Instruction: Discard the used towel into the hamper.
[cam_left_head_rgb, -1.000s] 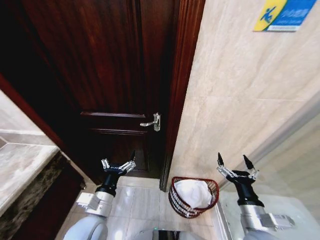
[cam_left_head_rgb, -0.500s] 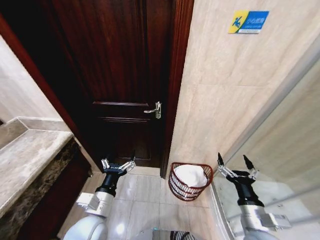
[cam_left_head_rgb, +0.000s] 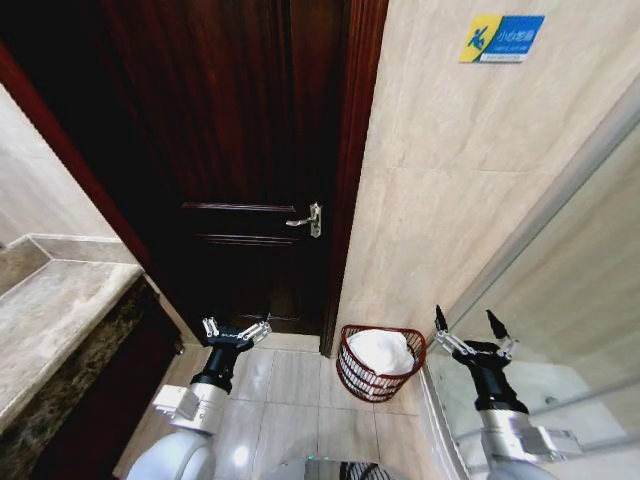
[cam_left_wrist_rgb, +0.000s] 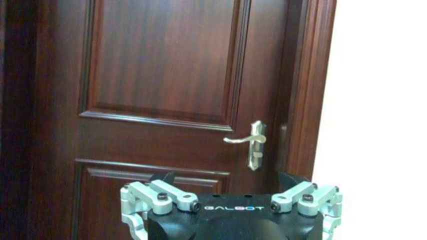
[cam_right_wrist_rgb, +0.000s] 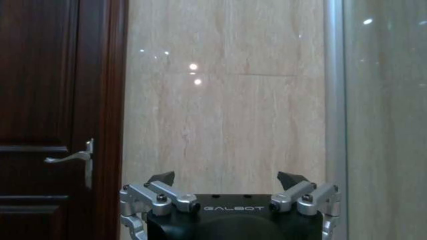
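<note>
Two large surfaces are seen ahead: a dark wooden door (cam_left_head_rgb: 240, 170) with a metal handle (cam_left_head_rgb: 305, 219), and a beige tiled wall (cam_left_head_rgb: 460, 200) to its right. A stone table (cam_left_head_rgb: 50, 320) is seen at the left edge. The hamper (cam_left_head_rgb: 380, 363) is set on the floor by the door frame, with a white towel (cam_left_head_rgb: 383, 350) lying inside it. The left tool (cam_left_head_rgb: 236, 331) and the right tool (cam_left_head_rgb: 470, 330) are held spread wide, with nothing gripped.

Upright wicker hamper (cam_left_head_rgb: 352, 375) holds the white towel (cam_left_head_rgb: 382, 350).
</note>
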